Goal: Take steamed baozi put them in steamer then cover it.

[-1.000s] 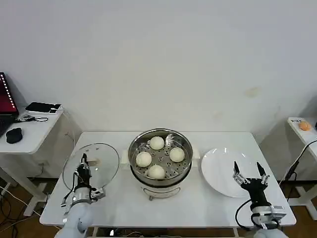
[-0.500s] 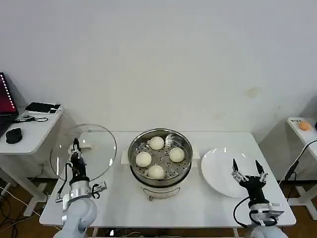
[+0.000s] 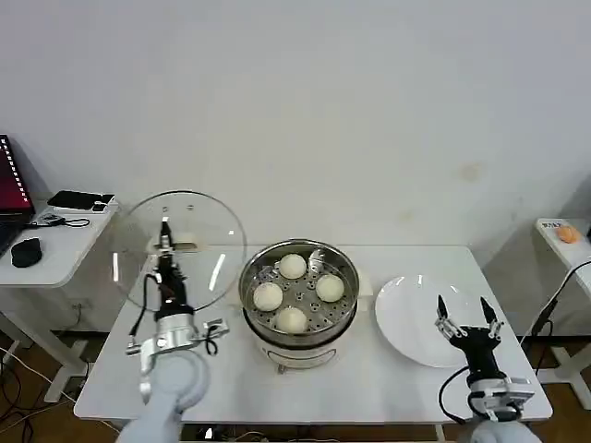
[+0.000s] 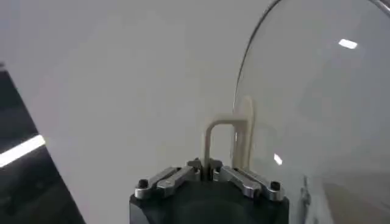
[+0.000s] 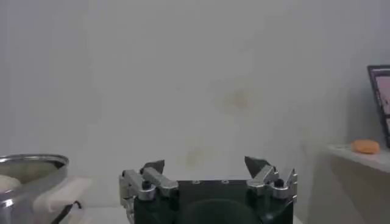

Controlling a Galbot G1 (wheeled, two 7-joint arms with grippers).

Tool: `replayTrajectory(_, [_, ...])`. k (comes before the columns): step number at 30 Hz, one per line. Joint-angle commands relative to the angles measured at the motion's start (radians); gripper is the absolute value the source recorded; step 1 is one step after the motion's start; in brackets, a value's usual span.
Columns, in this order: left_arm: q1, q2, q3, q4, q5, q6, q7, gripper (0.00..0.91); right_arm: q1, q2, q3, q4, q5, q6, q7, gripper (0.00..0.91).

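Nearest the robot, the right gripper point(image 3: 468, 318) points level and forward over the near edge of the white plate point(image 3: 411, 318), fingers spread and holding nothing; in the right wrist view point(image 5: 207, 167) its two tips stand well apart.

On the other side the left gripper point(image 3: 167, 272) is raised above the table's point(image 3: 369, 378) left part, pinched on the cover's handle point(image 4: 222, 143) — the left wrist view shows the jaws pressed against the cream bar. The cover point(image 3: 180, 249) is held up nearly flat, somewhat tilted, clear of the table, just left of the steamer point(image 3: 298, 300).

In the steamer, at the table's middle, four baozi point(image 3: 292, 319) lie on the holed tray — uncovered.

Farther left, a side table point(image 3: 55, 254) stands against the wall.
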Motion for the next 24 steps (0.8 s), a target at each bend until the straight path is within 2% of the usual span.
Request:
replayTrajectory(1, [-0.064, -0.067, 0.411, 0.005, 0.092, 0.035, 0.082, 0.0, -0.011, -0.007, 0.023, 0.023, 0.007, -0.015, 0.002, 0.907])
replayTrajectory(9, [-0.195, -0.146, 0.428, 0.104, 0.088, 0.037, 0.2, 0.0, 0.005, -0.036, 0.031, 0.004, 0.023, -0.04, 0.005, 0.907])
replayTrajectory(20, [-0.225, -0.222, 0.398, 0.164, 0.165, 0.037, 0.357, 0.0, 0.019, -0.058, 0.008, -0.002, 0.046, -0.115, 0.017, 0.907])
replayTrajectory(24, [-0.213, -0.238, 0.372, 0.141, 0.221, 0.037, 0.465, 0.0, 0.022, -0.066, -0.002, 0.011, 0.047, -0.205, 0.027, 0.907])
